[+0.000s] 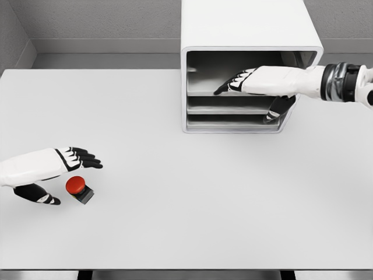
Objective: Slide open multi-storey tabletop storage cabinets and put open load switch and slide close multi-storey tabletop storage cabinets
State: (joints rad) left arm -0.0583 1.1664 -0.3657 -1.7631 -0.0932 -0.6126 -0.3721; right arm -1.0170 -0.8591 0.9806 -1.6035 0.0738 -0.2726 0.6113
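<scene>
Your right hand (247, 80) reaches in from the right, fingers extended flat at the mouth of the top bay of the cabinet (245, 29), thumb hanging lower by the right edge; it grips nothing. That cabinet, a white multi-storey box at the far middle of the worktop (192, 221), looks rigid and heavy enough to stay put, yet a hard pull on a tray could drag it, so draw a tray by its front lip, evenly. Your left hand (55, 166) hovers at the near left, fingers spread and holding nothing, just beside the load switch (78, 188). This small switch, red domed cap on a dark square base, looks light, stiff and smooth; I'd pinch the base sides, since the dome is probably slippery.
</scene>
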